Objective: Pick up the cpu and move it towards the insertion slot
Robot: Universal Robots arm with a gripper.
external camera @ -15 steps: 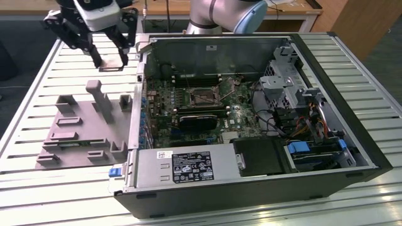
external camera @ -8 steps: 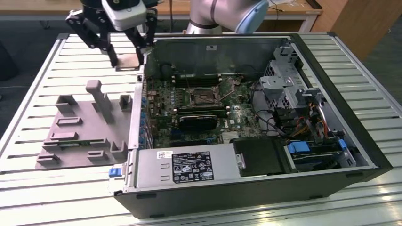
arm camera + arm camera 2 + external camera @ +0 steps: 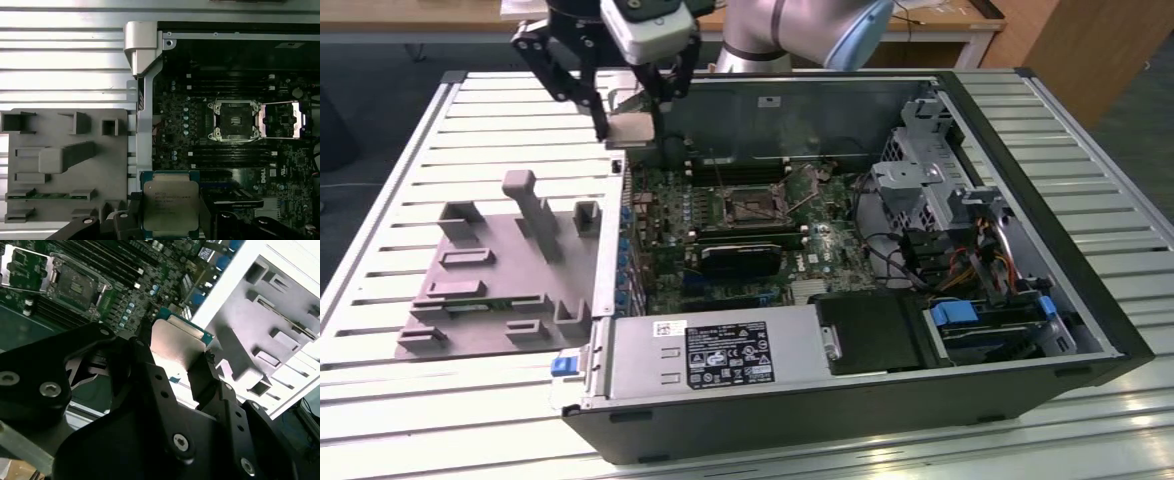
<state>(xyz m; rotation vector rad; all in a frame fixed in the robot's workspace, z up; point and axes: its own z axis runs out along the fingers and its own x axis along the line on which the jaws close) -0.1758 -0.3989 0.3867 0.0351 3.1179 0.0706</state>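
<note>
Slatted table (image 3: 400, 180) — computer case (image 3: 854, 400); grey fixture (image 3: 494, 290)

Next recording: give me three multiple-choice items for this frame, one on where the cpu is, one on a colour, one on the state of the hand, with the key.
1. Where is the cpu?
A. Seated in the insertion slot
B. Held in the air at the case's edge
C. Lying on the grey fixture

2. What colour is the cpu's top?
A. Silvery
B. Red
C. Black

3. What is the state of the hand?
A. Open and empty
B. Shut on a cable
C. Shut on the cpu

Key:
1 B, the exterior view shows the chip up by the rim of the computer case, apart from the insertion slot.
2 A, both wrist views show a pale metal lid.
3 C, in the second wrist view the fingers press the chip's two sides.
</note>
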